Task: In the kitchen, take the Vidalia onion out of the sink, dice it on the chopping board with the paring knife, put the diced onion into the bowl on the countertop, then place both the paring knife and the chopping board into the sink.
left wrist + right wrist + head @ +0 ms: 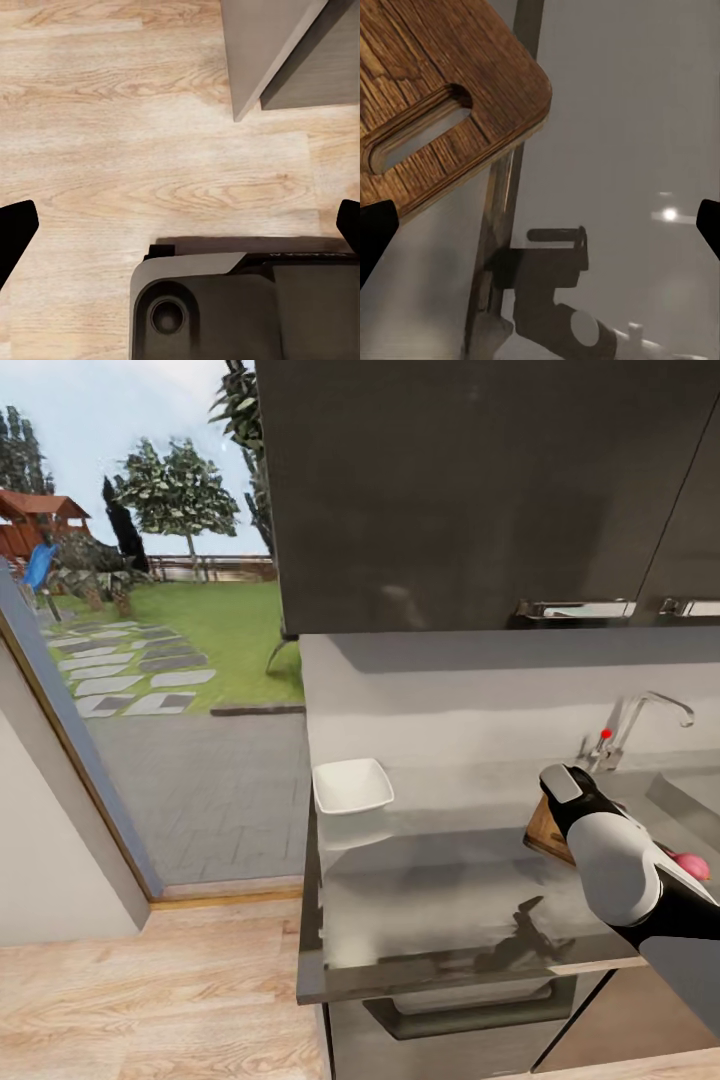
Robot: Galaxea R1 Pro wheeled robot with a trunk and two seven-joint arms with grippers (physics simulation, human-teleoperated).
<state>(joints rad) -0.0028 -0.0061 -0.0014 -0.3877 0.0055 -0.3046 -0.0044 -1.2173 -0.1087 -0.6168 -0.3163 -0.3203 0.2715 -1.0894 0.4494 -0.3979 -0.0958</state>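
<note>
The white bowl (352, 785) sits on the grey countertop (430, 890) near its left end. My right arm reaches over the counter's right side, and its gripper (563, 781) (540, 232) is open and empty. It hovers over the slot-handle end of the dark-brown chopping board (544, 830) (442, 97). The pink Vidalia onion (691, 864) peeks out beside my forearm; what it rests on is hidden. The sink (690, 795) and its chrome tap (640, 722) lie at the far right. My left gripper (180, 225) hangs open over the floor. The paring knife is out of view.
Dark wall cabinets (480, 490) hang above the counter. A glass wall (150, 660) to the left looks onto a garden. Wooden floor (135, 135) lies under my left arm, with my base (240, 307) below it and an oven front (460, 1010) under the counter.
</note>
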